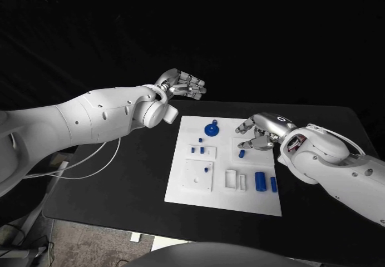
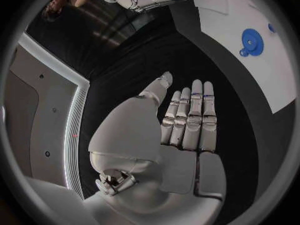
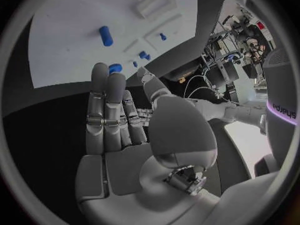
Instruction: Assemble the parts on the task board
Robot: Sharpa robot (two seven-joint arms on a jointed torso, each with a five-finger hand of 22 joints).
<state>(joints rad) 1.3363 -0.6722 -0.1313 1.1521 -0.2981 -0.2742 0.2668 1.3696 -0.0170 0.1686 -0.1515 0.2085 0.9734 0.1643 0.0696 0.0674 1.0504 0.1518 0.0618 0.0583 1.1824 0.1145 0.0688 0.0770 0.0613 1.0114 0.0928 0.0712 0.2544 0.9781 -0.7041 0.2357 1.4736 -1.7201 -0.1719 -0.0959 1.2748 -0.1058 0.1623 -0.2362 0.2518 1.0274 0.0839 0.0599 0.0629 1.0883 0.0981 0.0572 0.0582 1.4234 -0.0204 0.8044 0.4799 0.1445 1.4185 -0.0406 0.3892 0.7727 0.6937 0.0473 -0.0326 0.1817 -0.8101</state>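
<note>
- Black desk carries the white task board.
- Left hand hovers released, off the board's far corner.
- Right hand spreads released above the board; blue parts lie just beneath and beside it.

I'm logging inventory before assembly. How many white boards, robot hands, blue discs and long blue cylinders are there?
task board: 1
hands, left hand and right hand: 2
blue disc: 1
long blue cylinders: 2
Total: 6; the smaller blue pieces are not included.

One task board, eight blue parts, two robot hands.
</note>
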